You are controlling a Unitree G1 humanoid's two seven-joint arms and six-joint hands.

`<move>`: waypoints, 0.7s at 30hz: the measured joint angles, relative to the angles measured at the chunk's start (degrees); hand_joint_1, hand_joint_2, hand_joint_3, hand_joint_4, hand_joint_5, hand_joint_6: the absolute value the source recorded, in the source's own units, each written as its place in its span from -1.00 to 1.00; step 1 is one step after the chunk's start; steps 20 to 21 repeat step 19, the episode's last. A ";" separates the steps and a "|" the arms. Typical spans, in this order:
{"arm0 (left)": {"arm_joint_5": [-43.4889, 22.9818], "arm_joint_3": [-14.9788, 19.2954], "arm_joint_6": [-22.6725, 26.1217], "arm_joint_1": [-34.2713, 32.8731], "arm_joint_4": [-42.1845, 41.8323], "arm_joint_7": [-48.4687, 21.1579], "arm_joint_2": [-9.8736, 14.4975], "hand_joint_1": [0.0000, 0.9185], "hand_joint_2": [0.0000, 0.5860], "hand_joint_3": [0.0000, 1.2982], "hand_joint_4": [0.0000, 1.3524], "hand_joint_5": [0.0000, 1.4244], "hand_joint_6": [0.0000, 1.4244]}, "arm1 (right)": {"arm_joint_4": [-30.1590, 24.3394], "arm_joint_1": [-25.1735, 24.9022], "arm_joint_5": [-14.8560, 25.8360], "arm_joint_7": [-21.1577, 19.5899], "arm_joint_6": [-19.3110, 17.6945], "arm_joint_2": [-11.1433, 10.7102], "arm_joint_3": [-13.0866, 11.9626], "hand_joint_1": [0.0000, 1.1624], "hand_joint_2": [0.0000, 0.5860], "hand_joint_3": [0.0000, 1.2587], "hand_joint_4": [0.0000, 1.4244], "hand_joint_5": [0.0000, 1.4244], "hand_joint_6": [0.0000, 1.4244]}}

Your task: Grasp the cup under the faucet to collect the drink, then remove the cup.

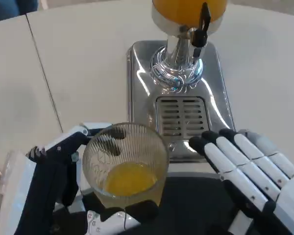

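Note:
A ribbed clear glass cup (126, 164) with orange drink in its bottom sits in my left hand (63, 171), whose fingers wrap its left side and base. It is near the picture's bottom, in front of the drip grille, away from the faucet. The dispenser's black tap (202, 25) hangs below the orange juice tank (188, 10), above the chrome base (176, 68). My right hand (250, 171) lies with fingers stretched out flat, just right of the cup and over the tray's front right corner, holding nothing.
The chrome drip tray (137, 88) with its slotted grille (181, 117) stands on the white table (78, 63). A seam (41, 73) runs across the table at left. A clear object (0, 181) shows at the left edge.

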 measured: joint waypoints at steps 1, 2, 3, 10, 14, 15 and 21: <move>-0.01 0.00 0.00 -0.06 0.00 0.00 -0.10 0.66 -1.00 0.75 0.81 1.00 1.00 | 0.05 0.00 -0.02 0.00 0.00 0.00 0.11 -0.90 0.85 -1.00 -1.00 -1.00 -1.00; -0.01 0.01 0.00 -0.17 0.00 0.00 -0.15 0.66 -1.00 0.75 0.81 1.00 1.00 | 0.06 -0.01 -0.02 0.00 0.01 0.00 0.21 -0.90 0.85 -1.00 -1.00 -1.00 -1.00; -0.05 0.04 0.00 -0.35 0.00 -0.04 -0.15 0.66 -1.00 0.75 0.81 1.00 1.00 | 0.06 -0.03 -0.02 0.00 0.03 -0.01 0.28 -0.90 0.85 -1.00 -1.00 -1.00 -1.00; -0.42 0.30 0.03 -1.85 0.00 -0.69 0.03 0.66 -1.00 0.75 0.81 1.00 1.00 | -0.10 -0.12 -0.10 0.01 0.84 -0.05 1.85 -0.90 0.86 -1.00 -1.00 -1.00 -1.00; -0.41 0.23 0.03 -1.61 0.00 -0.71 -0.10 0.66 -1.00 0.75 0.81 1.00 1.00 | -0.39 0.06 -0.35 0.01 1.11 -0.05 2.16 -0.90 0.88 -1.00 -1.00 -1.00 -1.00; -0.42 0.25 0.03 -1.62 0.00 -0.71 -0.14 0.66 -1.00 0.75 0.81 1.00 1.00 | -0.47 0.14 -0.47 0.01 1.35 -0.05 2.23 -0.90 0.88 -1.00 -1.00 -1.00 -1.00; -0.42 0.30 0.03 -1.61 0.00 -0.72 -0.15 0.66 -1.00 0.75 0.81 1.00 1.00 | -0.67 0.16 -1.08 0.02 1.86 -0.05 2.75 -0.90 0.89 -1.00 -1.00 -1.00 -1.00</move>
